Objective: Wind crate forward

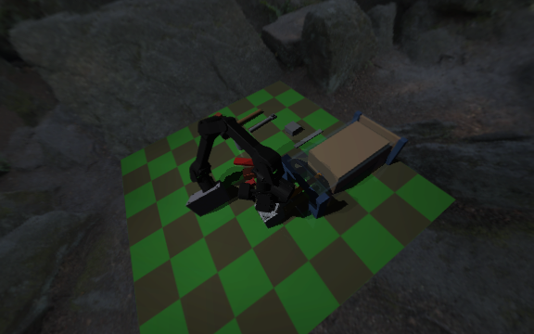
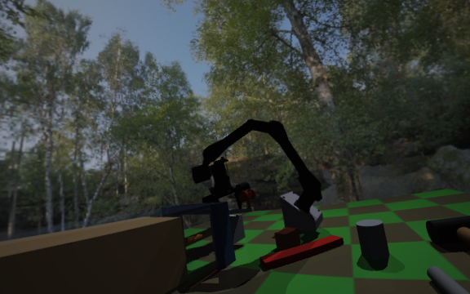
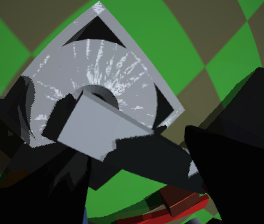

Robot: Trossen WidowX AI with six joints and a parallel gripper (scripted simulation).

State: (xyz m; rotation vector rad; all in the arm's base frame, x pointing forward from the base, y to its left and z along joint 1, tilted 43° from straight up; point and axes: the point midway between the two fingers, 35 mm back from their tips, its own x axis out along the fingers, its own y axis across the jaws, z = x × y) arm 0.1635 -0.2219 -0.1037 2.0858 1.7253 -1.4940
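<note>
My gripper [image 1: 269, 201] [image 3: 139, 137] is shut on the winch handle, low over the winch. The handle's grey flat arm [image 3: 90, 127] runs between the dark fingers, its near end over the winch's central hole; whether its key is seated is hidden. The grey square winch [image 1: 270, 214] [image 2: 237, 227] [image 3: 58, 65] stands on the bench. The tan crate [image 1: 350, 141] [image 2: 96, 249] sits in the cubby behind the blue steel frame [image 1: 320, 204] [image 2: 221, 237], with a gap between its front and the frame. Its top looks about level; its underside is hidden. An orange strap [image 1: 298, 190] shows between winch and cubby.
A red bar [image 1: 244, 161] [image 2: 302, 251] [image 3: 158, 215] and a brown-red brick [image 2: 287, 238] [image 3: 180, 200] lie beside the winch. A grey cylinder [image 2: 374, 245], a black mallet head [image 2: 455, 229] and a grey rod [image 2: 447, 279] are farther off. The arm's base [image 1: 204, 197] stands beyond.
</note>
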